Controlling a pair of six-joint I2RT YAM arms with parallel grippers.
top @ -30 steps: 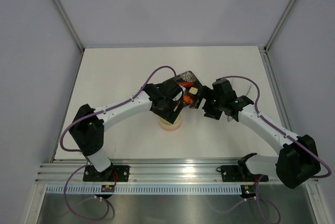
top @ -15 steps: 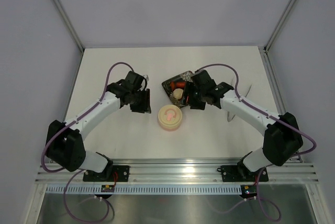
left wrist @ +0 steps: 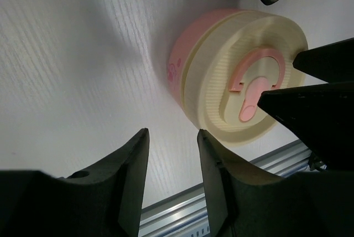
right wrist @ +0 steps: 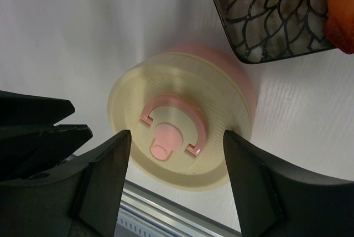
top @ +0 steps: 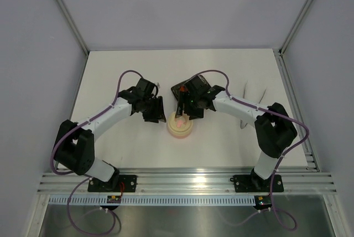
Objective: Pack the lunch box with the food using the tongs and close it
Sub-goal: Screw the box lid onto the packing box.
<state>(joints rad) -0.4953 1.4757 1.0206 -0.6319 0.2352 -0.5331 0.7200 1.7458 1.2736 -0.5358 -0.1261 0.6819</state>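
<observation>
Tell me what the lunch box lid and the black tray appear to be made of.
Lunch box lid: likely moulded plastic, matte cream with fine ridges and a raised pink mark. Black tray: probably plastic or lacquered ware, with dark leaf outlines around pale grey areas; the look leaves it open.

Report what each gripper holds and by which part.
Left gripper: nothing, jaws open and empty. Right gripper: nothing, jaws open above the lunch box lid.

Under my right gripper (right wrist: pixel 177 137) sits the box (right wrist: pixel 182 82), tray (right wrist: pixel 260 26) just ahead, the left gripper (top: pixel 160 117) close at one side. Between the left gripper's jaws I see bare table (left wrist: pixel 66 54); the box blocks its way forward.
</observation>
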